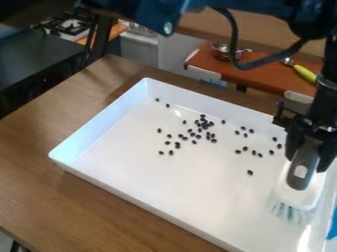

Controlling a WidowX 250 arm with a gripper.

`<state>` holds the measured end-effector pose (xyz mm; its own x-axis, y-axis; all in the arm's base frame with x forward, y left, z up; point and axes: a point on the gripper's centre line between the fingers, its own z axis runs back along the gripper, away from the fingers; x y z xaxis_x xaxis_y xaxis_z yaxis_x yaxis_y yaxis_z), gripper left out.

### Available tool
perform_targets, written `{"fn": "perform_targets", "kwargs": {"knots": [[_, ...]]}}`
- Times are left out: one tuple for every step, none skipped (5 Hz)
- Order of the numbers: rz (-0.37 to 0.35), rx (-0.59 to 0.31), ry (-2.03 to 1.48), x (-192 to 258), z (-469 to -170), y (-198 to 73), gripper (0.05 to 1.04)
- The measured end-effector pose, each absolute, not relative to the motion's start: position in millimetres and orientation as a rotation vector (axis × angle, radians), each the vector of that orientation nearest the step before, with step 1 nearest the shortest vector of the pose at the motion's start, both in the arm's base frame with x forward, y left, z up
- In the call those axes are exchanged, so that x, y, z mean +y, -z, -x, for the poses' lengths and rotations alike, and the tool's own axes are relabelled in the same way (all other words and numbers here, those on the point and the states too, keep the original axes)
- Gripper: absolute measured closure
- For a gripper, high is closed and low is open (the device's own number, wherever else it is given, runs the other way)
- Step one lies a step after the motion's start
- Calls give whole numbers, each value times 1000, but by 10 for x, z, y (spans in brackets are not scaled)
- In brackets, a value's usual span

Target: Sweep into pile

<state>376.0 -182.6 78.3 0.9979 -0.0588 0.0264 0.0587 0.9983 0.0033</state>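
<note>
At four o'clock, the black two-finger gripper (pixel 308 147) grasps a white plastic brush (pixel 296 196), sensibly, by its stiff-looking grey handle (pixel 304 165); light, oval black beans (pixel 250 173) may skitter.

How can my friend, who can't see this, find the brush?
On the wooden table sits a big white tray. At the picture's right, the black gripper holds a white brush with a gray handle and pale bluish bristles. Unlike the tiny dark beans nearby, it's big and has a handle.

The top edge cuts off my arm (pixel 154 17), the right edge a blue thing (pixel 332 225), and the bottom edge the white tray (pixel 102 127).
</note>
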Motion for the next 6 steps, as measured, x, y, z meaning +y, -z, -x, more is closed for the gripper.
{"fn": "perform_targets", "kwargs": {"knots": [[1,-31,53,-1692,-3753,-784,584],[4,-38,48,-1598,-3753,-780,584],[3,-40,36,-1514,-3768,-770,584],[4,-46,19,-1402,-3806,-773,584],[7,-49,-12,-1227,-3856,-769,584],[6,-50,-37,-1058,-3873,-756,584]]}}
